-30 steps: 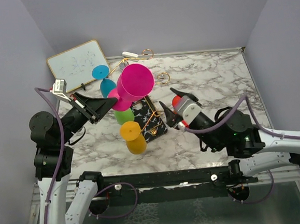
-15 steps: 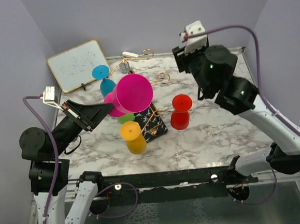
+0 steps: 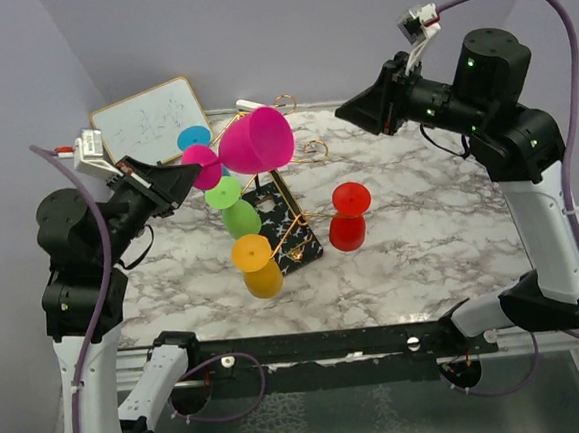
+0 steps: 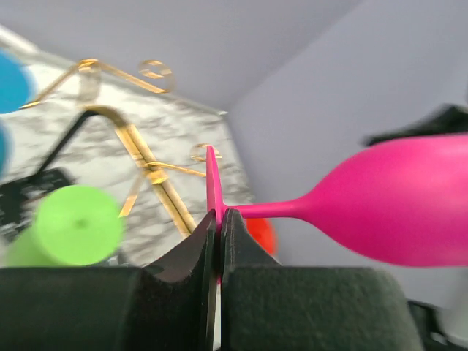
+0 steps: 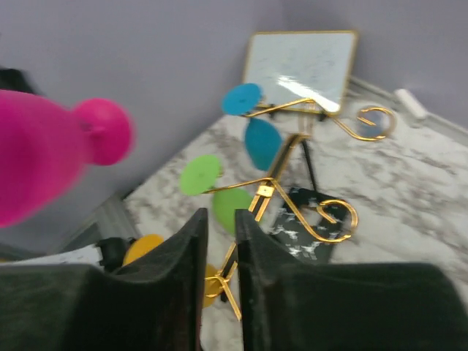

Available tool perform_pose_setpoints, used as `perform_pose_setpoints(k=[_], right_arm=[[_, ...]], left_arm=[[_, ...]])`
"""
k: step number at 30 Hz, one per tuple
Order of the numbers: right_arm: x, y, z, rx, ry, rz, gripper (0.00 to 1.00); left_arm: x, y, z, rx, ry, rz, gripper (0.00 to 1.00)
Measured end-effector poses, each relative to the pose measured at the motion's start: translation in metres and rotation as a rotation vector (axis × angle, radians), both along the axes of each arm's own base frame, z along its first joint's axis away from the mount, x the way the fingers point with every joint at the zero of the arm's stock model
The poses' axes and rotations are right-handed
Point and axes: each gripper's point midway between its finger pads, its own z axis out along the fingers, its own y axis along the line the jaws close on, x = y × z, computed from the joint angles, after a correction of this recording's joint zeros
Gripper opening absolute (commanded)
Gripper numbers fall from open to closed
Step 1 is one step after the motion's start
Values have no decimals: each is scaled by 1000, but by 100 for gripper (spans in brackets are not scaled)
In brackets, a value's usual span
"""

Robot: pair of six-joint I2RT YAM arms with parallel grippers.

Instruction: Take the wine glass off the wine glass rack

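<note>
The wine glass rack (image 3: pixel 293 238) is a gold wire stand on a black speckled base at mid-table. Green (image 3: pixel 230 205), yellow (image 3: pixel 258 265) and blue (image 3: pixel 194 139) glasses hang on it. My left gripper (image 3: pixel 182 175) is shut on the foot of a magenta wine glass (image 3: pixel 258 141) and holds it sideways in the air, above the rack and apart from it. The left wrist view shows the fingertips (image 4: pixel 219 216) pinching the thin foot, with the bowl (image 4: pixel 395 205) to the right. My right gripper (image 3: pixel 345 112) is high at the back right, empty, its jaws almost together (image 5: pixel 221 216).
A red glass (image 3: pixel 348 216) hangs upside down from the rack's right arm. A framed whiteboard (image 3: pixel 150 124) leans at the back left. The rack's scroll arms (image 5: pixel 322 216) reach out toward the right gripper. Purple walls close in the sides.
My left gripper has lifted the magenta glass up and left, off the rack. My right arm has moved away from the red glass and swung high to the back right.
</note>
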Motion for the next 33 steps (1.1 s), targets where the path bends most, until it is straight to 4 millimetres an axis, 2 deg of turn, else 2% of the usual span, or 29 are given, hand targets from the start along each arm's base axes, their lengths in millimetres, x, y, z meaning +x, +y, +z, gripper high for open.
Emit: perform_pose_setpoints(k=[3,7,9,11,15,20,23,33], right_arm=[[-40,9,13,71,22,154,42],[-71,1,18,104,26,212,45],[-82,-2,16,106,30,230,46],[-88,1,9,100,49,265,49],[-88,11,-12,80,109,336,51],[-63,34,-47,46,211,384,51],[-52,44,-59,40,245,409,50],[-52,66,-50,62,210,491,49]], left_arm=[[27,15,-52,181,122,88,0],[44,33,-111,374,265,139,0],[43,37,-128,426,298,139,0],[39,38,-136,450,310,131,0],[34,36,-135,461,278,112,0],[30,30,-121,441,211,85,0],[27,27,-116,432,187,72,0],[24,22,-101,392,137,57,0]])
